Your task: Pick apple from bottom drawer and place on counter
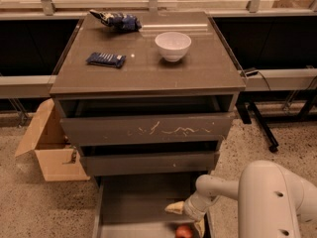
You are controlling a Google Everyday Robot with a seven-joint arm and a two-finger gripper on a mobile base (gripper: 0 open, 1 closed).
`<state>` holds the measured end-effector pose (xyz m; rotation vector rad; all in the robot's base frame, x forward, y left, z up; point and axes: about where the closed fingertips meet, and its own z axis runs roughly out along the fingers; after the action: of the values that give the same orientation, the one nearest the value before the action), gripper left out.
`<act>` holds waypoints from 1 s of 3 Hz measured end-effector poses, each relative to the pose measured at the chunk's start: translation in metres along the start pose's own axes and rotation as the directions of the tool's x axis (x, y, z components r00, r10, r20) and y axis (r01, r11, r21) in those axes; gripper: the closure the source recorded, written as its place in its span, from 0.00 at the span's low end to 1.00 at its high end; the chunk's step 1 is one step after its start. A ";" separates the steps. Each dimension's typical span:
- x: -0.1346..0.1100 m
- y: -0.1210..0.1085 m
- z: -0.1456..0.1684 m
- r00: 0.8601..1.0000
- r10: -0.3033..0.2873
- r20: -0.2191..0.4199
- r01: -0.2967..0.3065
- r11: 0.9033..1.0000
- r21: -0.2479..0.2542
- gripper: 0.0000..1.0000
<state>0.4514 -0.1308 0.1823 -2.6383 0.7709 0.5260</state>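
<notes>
Though the frame's bottom edge clips the scene, the gripper sits low in the bottom drawer, at its front right corner. The fingers look spread apart: one pale tip points left, the other down. Nothing is clamped between them as far as I can tell. The view is tight there, so contact is unclear.

- The apple lies on the drawer floor just under the gripper, between the two fingers. It is red and partly cut off by the frame edge.
- The white arm comes in from the lower right, and its bulky shell is over the floor to the right of the drawer.
- The drawer is pulled well out with its grey floor bare; only the apple shows in it.

Above it:
- The middle drawer front is plain and overhangs the back of the open tray.
- The top drawer front has white scratches across it, with a dark gap beneath the counter edge.

On the counter:
- The white bowl sits right of centre, upright; I can't see its contents.
- A flat blue packet lies on the left, well apart from the bowl.
- A crumpled blue bag lies at the back left edge.
- Both have light printing – not readable.

Around the cabinet:
- An open cardboard box sits on the speckled floor, just left of the cabinet.
- Black stand legs and a cable are on the right.
</notes>
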 end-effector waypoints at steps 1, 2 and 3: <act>-0.003 -0.005 0.009 0.998 -0.047 -0.030 0.047 0.999 -0.027 0.00; -0.007 -0.010 0.019 0.993 -0.101 -0.061 0.098 0.994 -0.055 0.00; -0.012 -0.011 0.030 0.988 -0.134 -0.076 0.129 0.989 -0.069 0.00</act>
<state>0.4410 -0.1042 0.1638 -2.7605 0.6068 0.4175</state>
